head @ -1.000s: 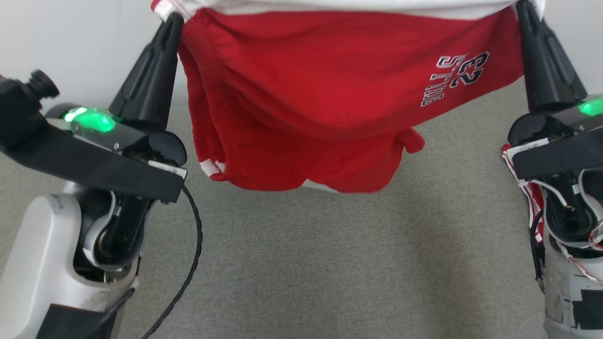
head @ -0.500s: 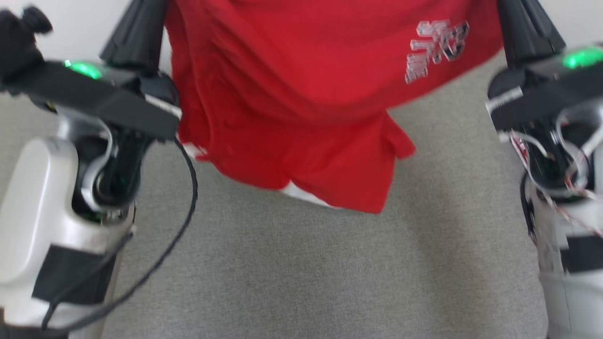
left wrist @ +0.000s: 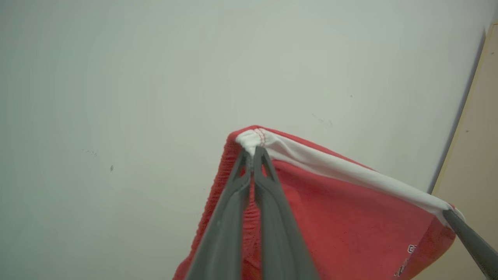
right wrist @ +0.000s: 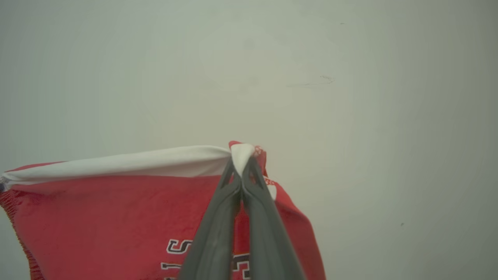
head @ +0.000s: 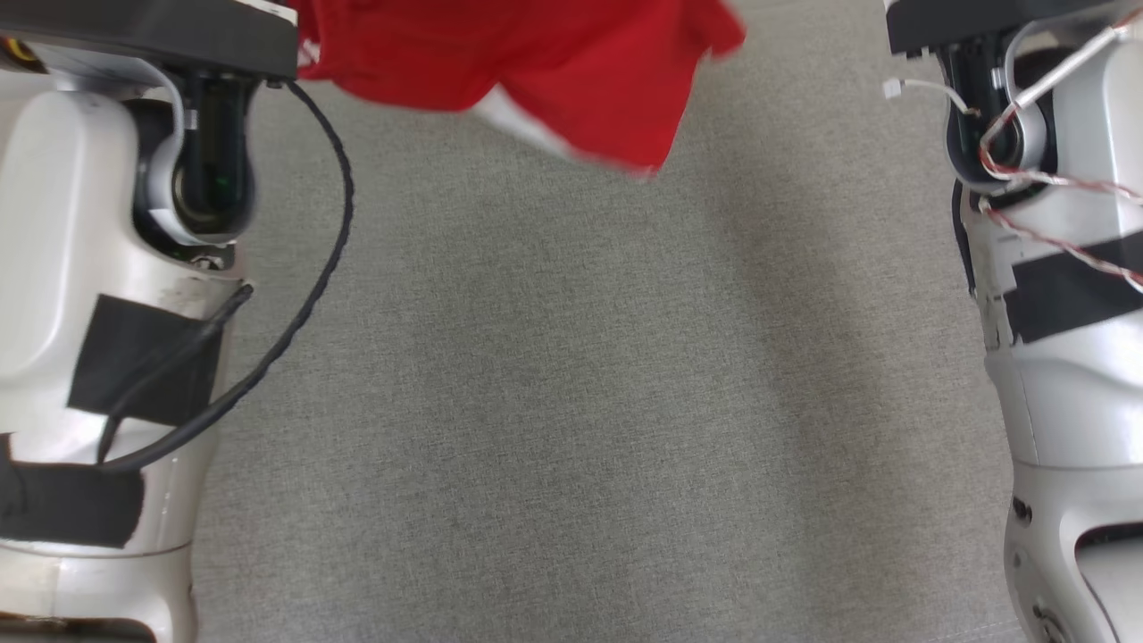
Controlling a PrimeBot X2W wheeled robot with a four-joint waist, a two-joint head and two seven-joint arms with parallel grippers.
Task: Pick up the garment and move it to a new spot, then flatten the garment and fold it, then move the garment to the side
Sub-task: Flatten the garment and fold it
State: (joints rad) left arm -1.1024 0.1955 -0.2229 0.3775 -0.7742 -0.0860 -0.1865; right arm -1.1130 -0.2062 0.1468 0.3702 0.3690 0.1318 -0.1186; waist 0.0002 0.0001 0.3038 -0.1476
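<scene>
The garment is a pair of red shorts with a white band and dark lettering. It hangs stretched in the air between both grippers. My left gripper (left wrist: 252, 154) is shut on one white corner of the garment (left wrist: 334, 210). In the same view the right gripper's finger (left wrist: 469, 241) holds the far corner. My right gripper (right wrist: 242, 165) is shut on the other white corner of the garment (right wrist: 116, 210). In the head view the garment's lower edge (head: 536, 62) hangs at the top, between my two pale forearms.
Grey fabric table surface (head: 571, 402) spreads below the garment. My left forearm (head: 80, 268), with a black cable, stands at the left edge and my right forearm (head: 1063, 313), with red and white wires, at the right. A pale wall (left wrist: 155, 77) lies behind the garment.
The garment and both grippers have risen toward the top of the head view, so the fingers and most of the cloth have left it. More of both forearms shows now.
</scene>
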